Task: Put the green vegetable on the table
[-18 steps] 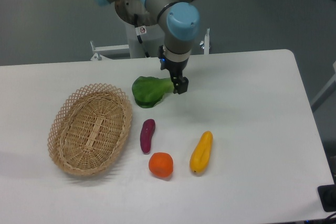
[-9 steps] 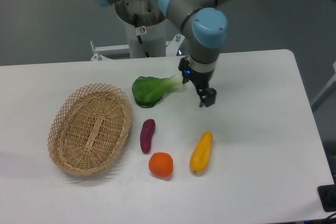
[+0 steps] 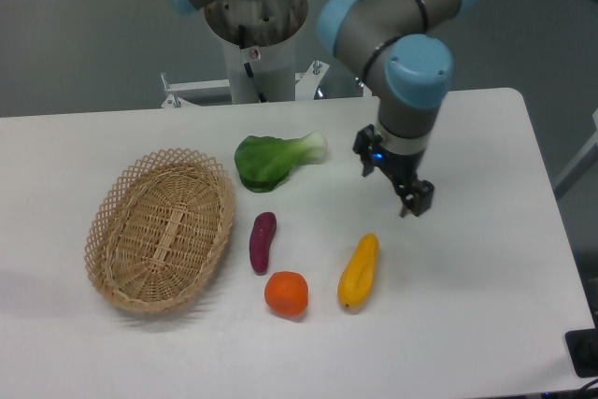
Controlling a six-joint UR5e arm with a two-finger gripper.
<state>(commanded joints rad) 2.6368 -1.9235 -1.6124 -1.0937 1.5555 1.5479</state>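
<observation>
The green vegetable (image 3: pixel 271 159) lies flat on the white table (image 3: pixel 467 259), its dark leaves to the left and its pale stalk pointing right. My gripper (image 3: pixel 411 195) hangs above the table well to the right of it, apart from it and empty. Its fingers are small and dark, and I cannot make out their gap.
An oval wicker basket (image 3: pixel 162 229) stands empty at the left. A purple eggplant-like piece (image 3: pixel 262 241), an orange fruit (image 3: pixel 286 293) and a yellow vegetable (image 3: pixel 359 271) lie in front of the green vegetable. The arm's base (image 3: pixel 254 35) stands behind the table.
The gripper has left the green vegetable's stalk and moved right and toward the front. The green vegetable stays on the table where it was.
</observation>
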